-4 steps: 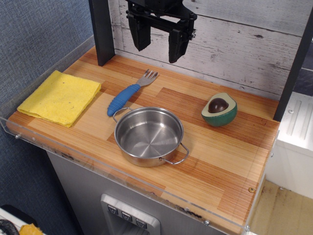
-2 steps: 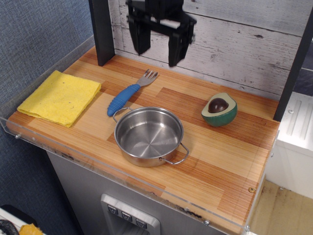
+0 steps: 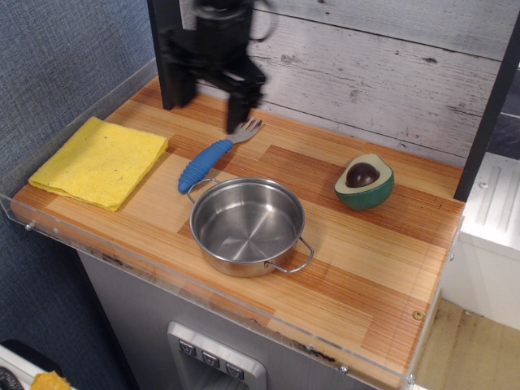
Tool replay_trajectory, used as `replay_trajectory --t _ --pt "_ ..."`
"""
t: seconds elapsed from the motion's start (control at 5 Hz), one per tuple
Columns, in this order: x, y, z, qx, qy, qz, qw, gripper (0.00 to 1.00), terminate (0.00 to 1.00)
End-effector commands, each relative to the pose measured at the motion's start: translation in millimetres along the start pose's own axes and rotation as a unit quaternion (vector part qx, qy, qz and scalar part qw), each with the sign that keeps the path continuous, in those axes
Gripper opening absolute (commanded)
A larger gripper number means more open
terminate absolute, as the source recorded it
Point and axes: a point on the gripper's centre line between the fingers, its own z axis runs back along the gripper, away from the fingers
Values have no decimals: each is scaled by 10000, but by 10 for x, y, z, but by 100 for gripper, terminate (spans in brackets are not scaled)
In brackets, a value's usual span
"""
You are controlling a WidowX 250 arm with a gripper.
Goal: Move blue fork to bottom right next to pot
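**Jaws above the fork**

The gripper (image 3: pixel 210 101) is blurry. Its jaws look spread apart, and they hold nothing. One finger (image 3: pixel 240 112) hangs just above the fork's metal end. The fork (image 3: pixel 214 153) lies flat on the wooden surface (image 3: pixel 357 252), just behind the pot (image 3: pixel 247 225) on its left. A yellow cloth (image 3: pixel 99 161) lies far left. An avocado half (image 3: pixel 365 181) sits to the right.

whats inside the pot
Nothing: the pot shows only its bare shiny floor and walls. The near wall hides a thin strip of floor by the front rim. The fork lies outside, behind it.
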Motion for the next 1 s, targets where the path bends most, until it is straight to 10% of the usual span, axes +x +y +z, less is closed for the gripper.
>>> replay_trajectory --t 0.0,0.8 --pt "4 436 -265 -284 -162 473 9983 100 0" --pt "31 256 -514 -954 161 494 9941 100 0"
